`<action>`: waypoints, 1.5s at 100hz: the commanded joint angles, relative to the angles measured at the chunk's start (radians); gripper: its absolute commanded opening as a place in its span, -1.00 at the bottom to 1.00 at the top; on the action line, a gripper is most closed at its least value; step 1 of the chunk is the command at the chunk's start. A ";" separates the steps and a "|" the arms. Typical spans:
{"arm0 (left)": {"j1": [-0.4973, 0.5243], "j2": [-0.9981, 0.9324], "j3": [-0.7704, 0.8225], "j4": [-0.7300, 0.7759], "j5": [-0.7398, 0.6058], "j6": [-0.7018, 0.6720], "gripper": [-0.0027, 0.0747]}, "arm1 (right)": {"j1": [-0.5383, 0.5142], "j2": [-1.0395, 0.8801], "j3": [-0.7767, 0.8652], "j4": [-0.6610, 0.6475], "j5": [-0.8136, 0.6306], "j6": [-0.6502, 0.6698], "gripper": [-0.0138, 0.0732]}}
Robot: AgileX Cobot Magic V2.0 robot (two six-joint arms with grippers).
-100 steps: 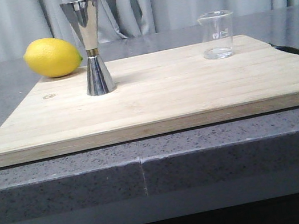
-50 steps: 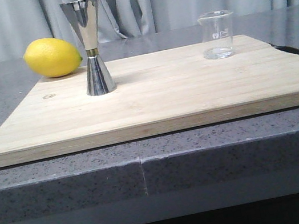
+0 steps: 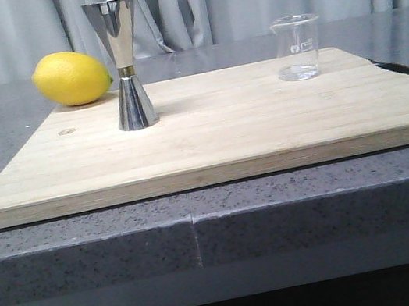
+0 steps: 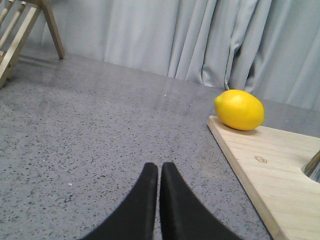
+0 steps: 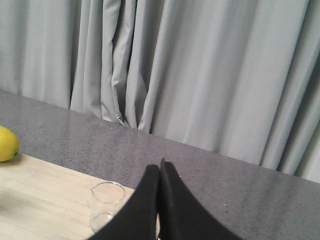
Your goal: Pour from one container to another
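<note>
The small clear glass beaker (image 3: pixel 298 48) stands upright near the far right corner of the wooden cutting board (image 3: pixel 216 131). It also shows in the right wrist view as the beaker (image 5: pixel 106 205), just beside my right gripper (image 5: pixel 159 169), which is shut and empty, not touching it. The shiny steel jigger (image 3: pixel 125 64) stands upright on the board's left part; only its edge (image 4: pixel 313 165) shows in the left wrist view. My left gripper (image 4: pixel 159 167) is shut and empty over the grey counter, left of the board. Neither gripper appears in the front view.
A yellow lemon (image 3: pixel 72 78) lies at the board's far left corner, also seen as the lemon (image 4: pixel 240 109). A wooden rack (image 4: pixel 22 30) stands on the counter further left. Grey curtains (image 5: pixel 200 70) hang behind the counter.
</note>
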 commanded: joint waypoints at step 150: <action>-0.007 -0.022 0.028 0.026 -0.077 0.336 -0.98 | -0.003 0.001 -0.028 -0.007 0.009 -0.002 -0.84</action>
